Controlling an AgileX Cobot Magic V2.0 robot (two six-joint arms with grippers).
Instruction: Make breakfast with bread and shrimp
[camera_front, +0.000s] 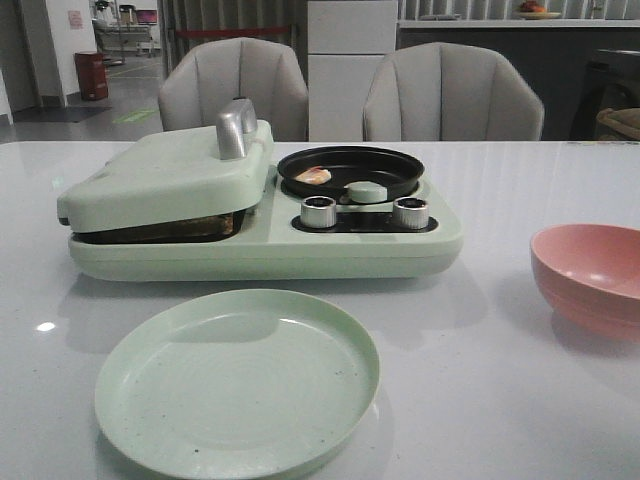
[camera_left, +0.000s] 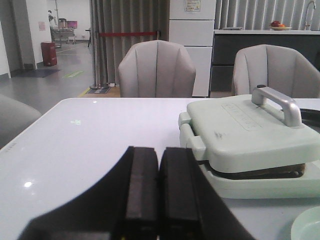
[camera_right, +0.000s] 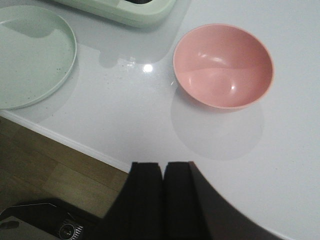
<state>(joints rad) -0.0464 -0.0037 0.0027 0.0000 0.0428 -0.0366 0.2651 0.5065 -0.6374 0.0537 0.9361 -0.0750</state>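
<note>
A pale green breakfast maker stands on the white table. Its sandwich press lid is down, and a dark brown bread edge shows in the gap; the same edge shows in the left wrist view. The small shrimp lies in the black round pan on the maker's right side. My left gripper is shut and empty, low over the table, left of the press. My right gripper is shut and empty at the table's front edge. Neither gripper shows in the front view.
An empty pale green plate lies in front of the maker and shows in the right wrist view. An empty pink bowl stands at the right, also in the right wrist view. Two knobs sit below the pan. Two grey chairs stand behind the table.
</note>
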